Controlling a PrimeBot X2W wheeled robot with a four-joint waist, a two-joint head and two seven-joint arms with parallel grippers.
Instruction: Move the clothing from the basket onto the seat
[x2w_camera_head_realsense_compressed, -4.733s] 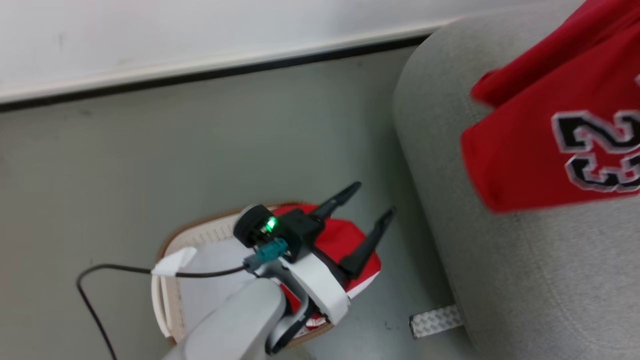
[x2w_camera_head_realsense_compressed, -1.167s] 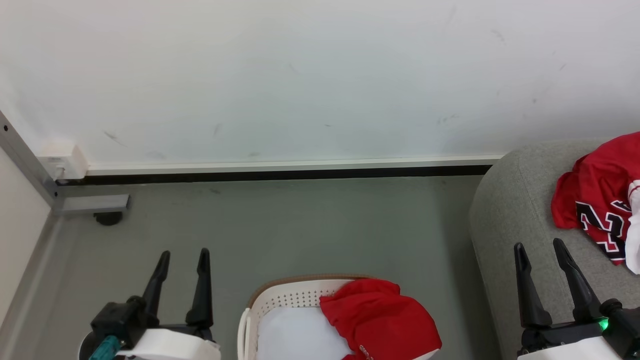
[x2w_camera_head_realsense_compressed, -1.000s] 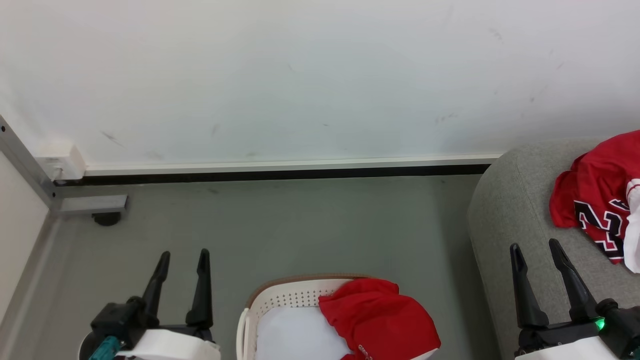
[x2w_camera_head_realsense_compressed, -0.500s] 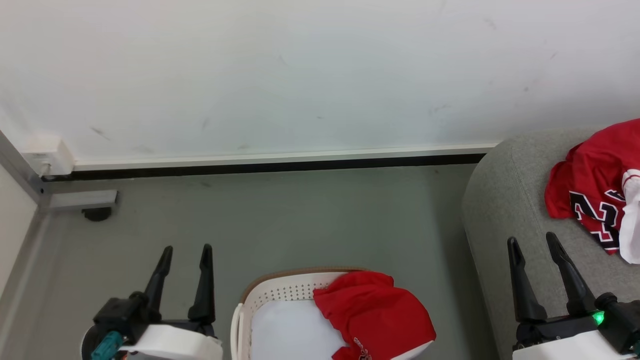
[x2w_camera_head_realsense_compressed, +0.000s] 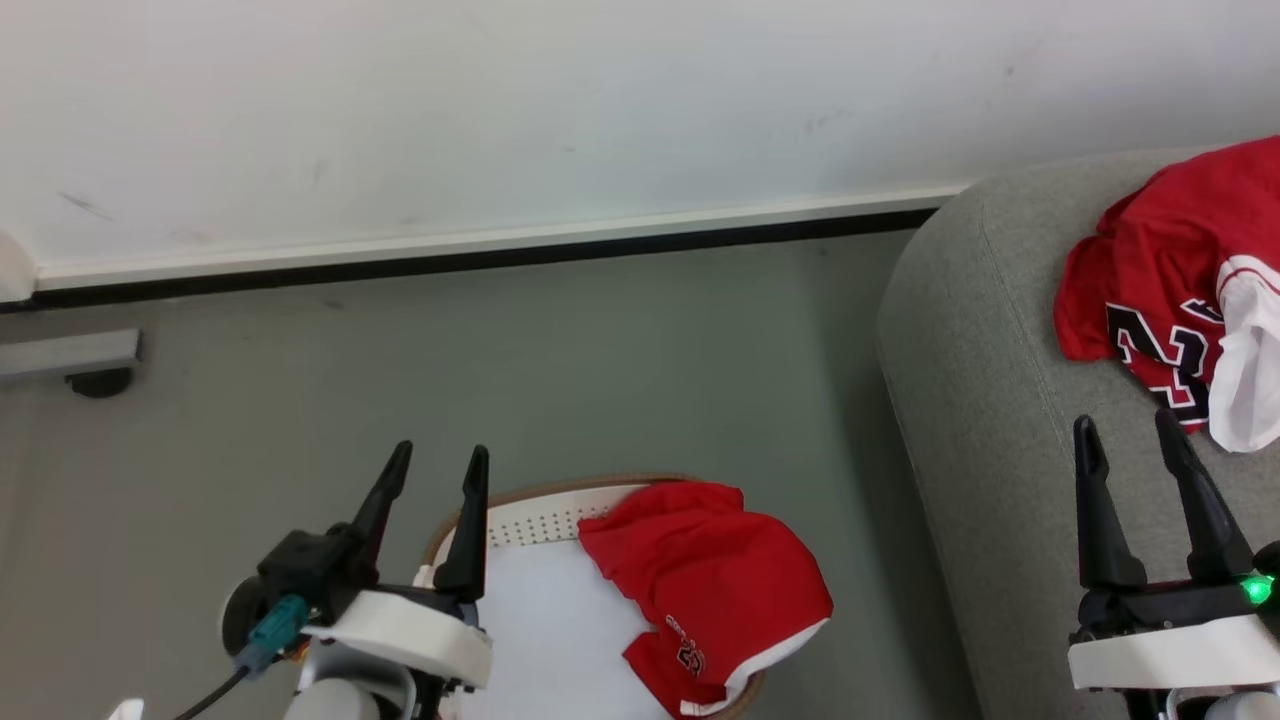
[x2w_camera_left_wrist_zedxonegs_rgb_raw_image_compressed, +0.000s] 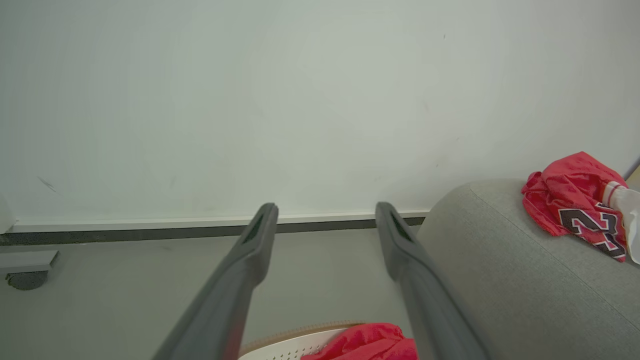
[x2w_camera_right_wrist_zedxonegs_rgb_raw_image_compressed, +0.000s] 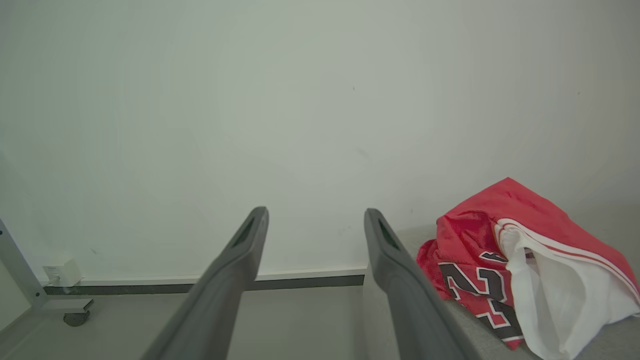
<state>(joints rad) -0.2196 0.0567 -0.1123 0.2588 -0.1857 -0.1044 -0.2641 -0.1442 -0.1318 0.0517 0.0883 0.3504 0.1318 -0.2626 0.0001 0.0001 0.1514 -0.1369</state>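
Note:
The red shorts (x2w_camera_head_realsense_compressed: 705, 590) with white trim and a small logo lie draped over the right side of the cream basket (x2w_camera_head_realsense_compressed: 545, 522), part hanging over its rim. The red jersey (x2w_camera_head_realsense_compressed: 1160, 290) with black-and-white numerals lies crumpled on the grey seat (x2w_camera_head_realsense_compressed: 985, 400), its white lining turned out. My left gripper (x2w_camera_head_realsense_compressed: 436, 468) hovers open over the basket's left edge, nothing between its fingers. My right gripper (x2w_camera_head_realsense_compressed: 1128, 435) is open and empty above the seat, just in front of the jersey. The left wrist view shows the shorts (x2w_camera_left_wrist_zedxonegs_rgb_raw_image_compressed: 367, 342) low down and the jersey (x2w_camera_left_wrist_zedxonegs_rgb_raw_image_compressed: 575, 207).
A white wall (x2w_camera_head_realsense_compressed: 500, 110) with a dark skirting strip runs along the back. A grey metal foot with a caster (x2w_camera_head_realsense_compressed: 95, 382) stands at the far left. Bare grey floor (x2w_camera_head_realsense_compressed: 560, 360) lies between the wall, the basket and the seat.
The camera has tilted down and shifted, so the whole scene sits higher and further left. The left gripper has moved right, over the basket's left edge. Both grippers stay open.

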